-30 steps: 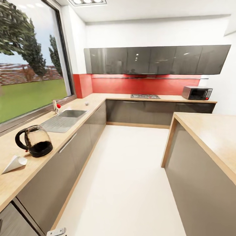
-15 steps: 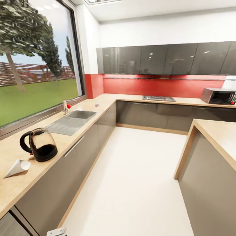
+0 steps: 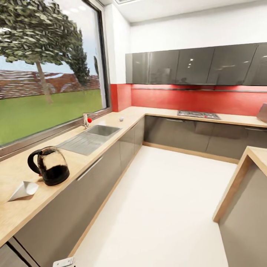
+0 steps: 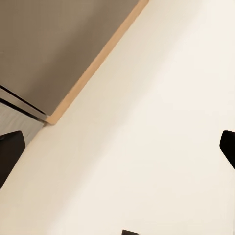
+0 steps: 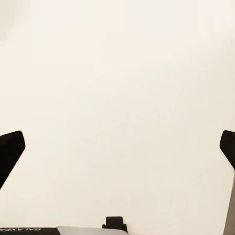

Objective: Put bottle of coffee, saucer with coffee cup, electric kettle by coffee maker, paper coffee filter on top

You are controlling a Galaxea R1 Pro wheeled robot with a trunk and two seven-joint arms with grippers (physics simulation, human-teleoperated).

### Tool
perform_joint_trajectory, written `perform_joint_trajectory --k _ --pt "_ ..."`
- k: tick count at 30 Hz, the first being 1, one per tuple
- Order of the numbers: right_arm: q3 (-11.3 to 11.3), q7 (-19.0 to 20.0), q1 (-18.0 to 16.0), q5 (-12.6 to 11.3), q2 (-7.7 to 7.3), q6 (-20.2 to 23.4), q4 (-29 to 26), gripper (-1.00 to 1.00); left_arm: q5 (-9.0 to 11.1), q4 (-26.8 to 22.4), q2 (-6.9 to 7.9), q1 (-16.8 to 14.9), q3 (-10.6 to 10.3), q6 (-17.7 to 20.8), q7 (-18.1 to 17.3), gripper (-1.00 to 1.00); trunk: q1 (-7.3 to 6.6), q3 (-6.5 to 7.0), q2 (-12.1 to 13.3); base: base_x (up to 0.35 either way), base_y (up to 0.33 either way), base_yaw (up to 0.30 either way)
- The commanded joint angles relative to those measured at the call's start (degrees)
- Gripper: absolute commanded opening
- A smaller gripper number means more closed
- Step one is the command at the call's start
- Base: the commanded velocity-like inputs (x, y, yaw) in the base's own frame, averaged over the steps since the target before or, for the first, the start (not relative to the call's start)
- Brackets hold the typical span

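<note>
Rightward across the head view have slid the kettle, the filter and the sink alike, so it is the camera that has turned toward the window; the microwave seen earlier at the far right is almost out of the picture, and nothing on the table has itself shifted.

The electric kettle (image 3: pixel 50 165) stands upright on the kitchen countertop (image 3: pixel 15 211), a rounded clear glass body on a black base, its black loop handle turned toward the window, dark liquid showing in its lower part. Just beside it, nearer the robot's end of the table and apart from it, lies the paper coffee filter (image 3: pixel 24 190), a thin white cone on its side with its open mouth toward the kettle. Both sit nearer the table's front edge than the window sill.

Further along the same table is the inset grey sink (image 3: pixel 91 137) with its ribbed drainer, a tap (image 3: pixel 86 120) with a red knob behind it. Grey cabinet fronts (image 3: pixel 74 200) run under the tan top.

Left pincer (image 4: pixel 117 152) hangs spread wide over the pale floor (image 4: pixel 161 122) by a cabinet's base; right pincer (image 5: pixel 117 152) likewise spread, holding nothing
</note>
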Motion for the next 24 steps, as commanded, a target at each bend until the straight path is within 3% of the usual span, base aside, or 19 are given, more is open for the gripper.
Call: perform_joint_trajectory --k 1,24 --pt "-0.01 -0.02 -0.03 -0.01 0.02 -0.17 0.02 1.00 0.28 0.06 -0.02 -0.07 0.06 -0.17 -0.01 1.00 0.06 -0.13 -0.12 0.284 -0.207 0.273" --pt "0.00 -0.02 -0.03 -0.11 0.31 -0.16 0.02 1.00 0.28 0.06 -0.03 -0.07 0.06 -0.17 -0.01 1.00 0.06 -0.13 -0.12 0.287 -0.191 0.274"
